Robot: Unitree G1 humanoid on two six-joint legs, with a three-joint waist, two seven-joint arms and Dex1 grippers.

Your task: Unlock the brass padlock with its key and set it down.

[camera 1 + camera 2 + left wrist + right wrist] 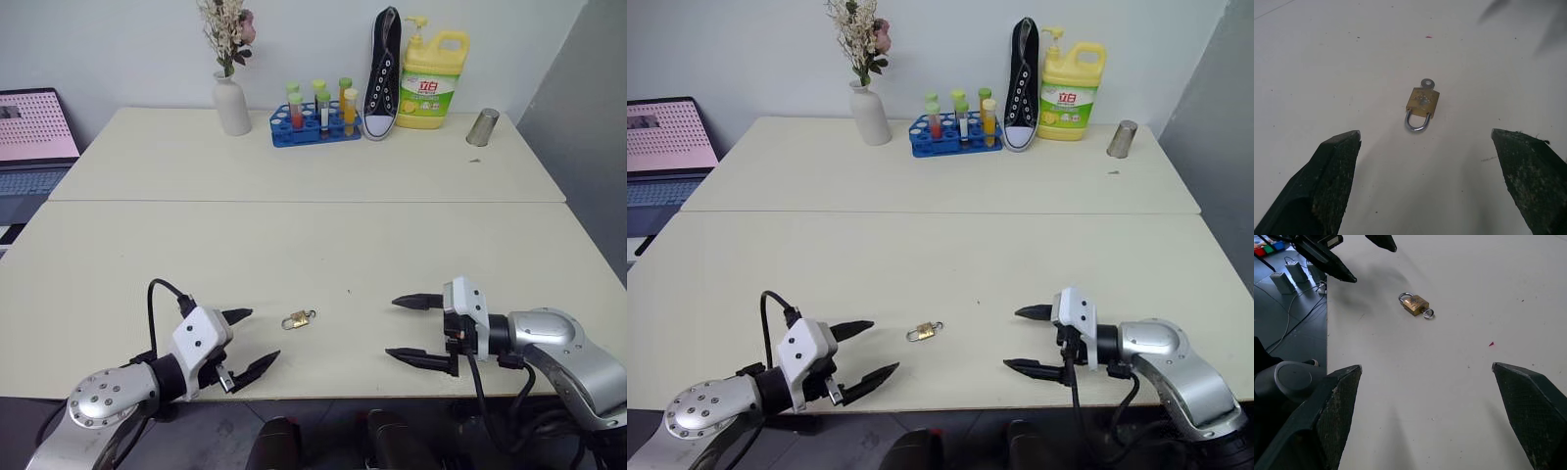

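Note:
The brass padlock [297,319] lies flat on the cream table [294,245] near its front edge, between my two grippers. A small silvery key head [1426,83] sticks out of its body, opposite the shackle [1416,125], whose two ends both sit in the body. My left gripper [265,334] is open, a short way left of the padlock, its fingertips aimed at it and holding nothing. My right gripper [391,327] is open too, farther off on the right and pointing left toward the padlock [1414,304]. Neither gripper touches it.
Along the back of the table stand a white vase with dried flowers [232,103], a blue rack of tubes [315,122], an upright black sneaker [384,78], a yellow detergent bottle [431,78] and a metal cup [482,127]. A laptop [34,137] sits at far left.

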